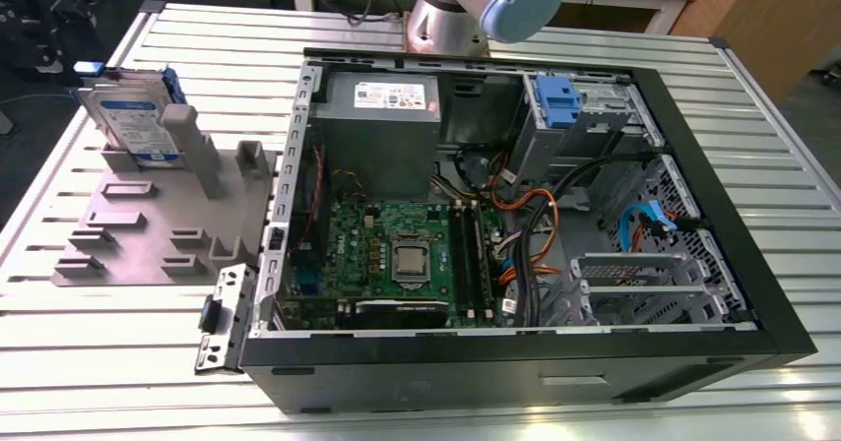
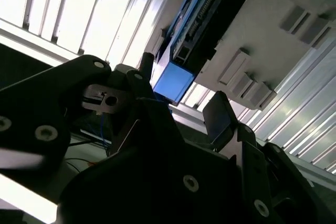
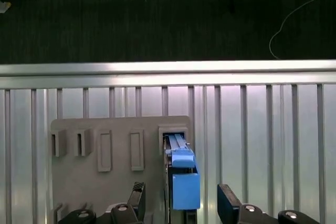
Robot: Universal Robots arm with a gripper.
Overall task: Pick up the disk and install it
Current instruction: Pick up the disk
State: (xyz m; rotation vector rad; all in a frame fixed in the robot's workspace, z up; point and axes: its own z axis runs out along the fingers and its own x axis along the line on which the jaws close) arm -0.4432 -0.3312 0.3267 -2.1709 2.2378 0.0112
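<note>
The disk (image 1: 132,118) stands upright on its edge in a slot of the grey holder (image 1: 138,234), at the exterior view's left; its white-and-blue label and blue carrier frame show. In the first wrist view I look down on the disk's blue frame (image 3: 184,182), with my gripper (image 3: 182,203) open and one black finger on each side of it. I cannot tell whether the fingers are level with the disk. The second wrist view shows the same: the gripper (image 2: 181,95) open beside the blue end of the disk (image 2: 173,82), and nothing is held.
An open computer case (image 1: 736,215) lies on the slatted metal table (image 1: 789,106), to the exterior view's right of the holder. Inside are a grey power supply box (image 1: 381,101), a drive bay with a blue latch (image 1: 558,101), a motherboard and cables. The holder's other slots (image 3: 105,150) are empty.
</note>
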